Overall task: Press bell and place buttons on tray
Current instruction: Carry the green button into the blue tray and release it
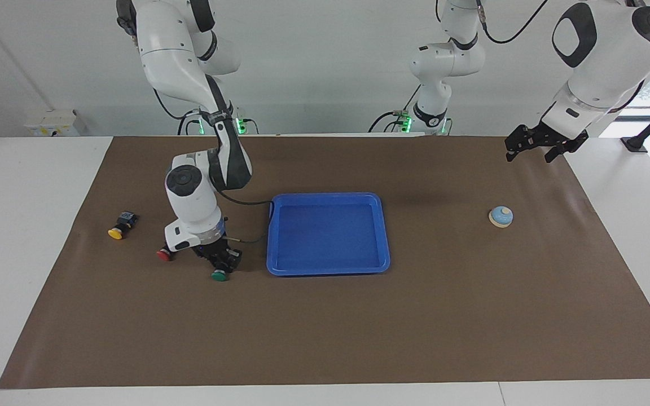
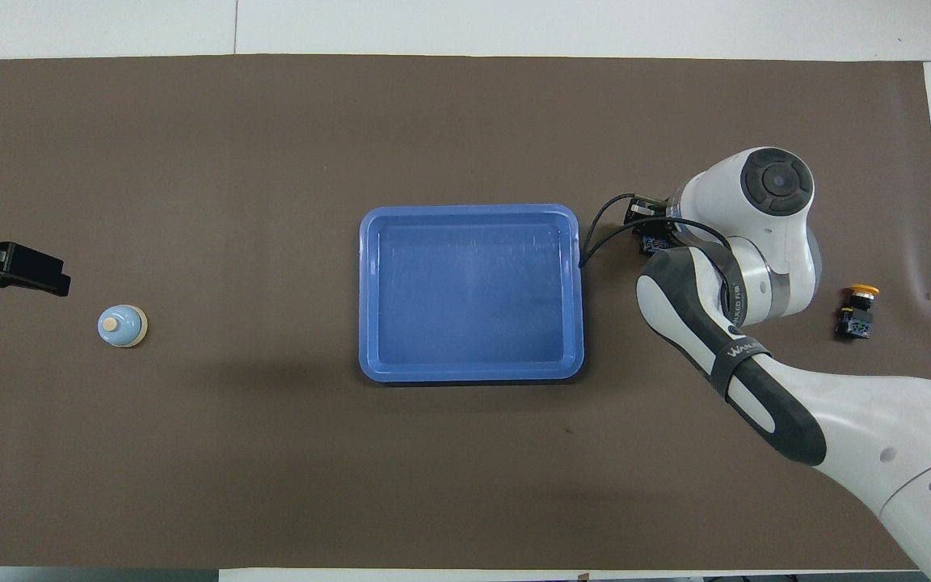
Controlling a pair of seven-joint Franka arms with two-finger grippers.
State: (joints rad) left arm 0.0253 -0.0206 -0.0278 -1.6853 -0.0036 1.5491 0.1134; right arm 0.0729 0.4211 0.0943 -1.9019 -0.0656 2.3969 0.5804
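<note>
We are looking at a shallow bright blue tray (image 1: pixel 328 270) with rounded corners and a raised rim, lying flat at the middle of the table with nothing in it. A small bell (image 1: pixel 500 216), light blue dome with a pale knob on a cream base, is sitting upright toward the left arm's end. Three black-bodied buttons are lying toward the right arm's end: the yellow button (image 1: pixel 120 225) on its side farthest from the tray, the red button (image 1: pixel 163 255) partly hidden, and the green button (image 1: pixel 220 272) nearest the tray, its cap pointing away from the robots.
</note>
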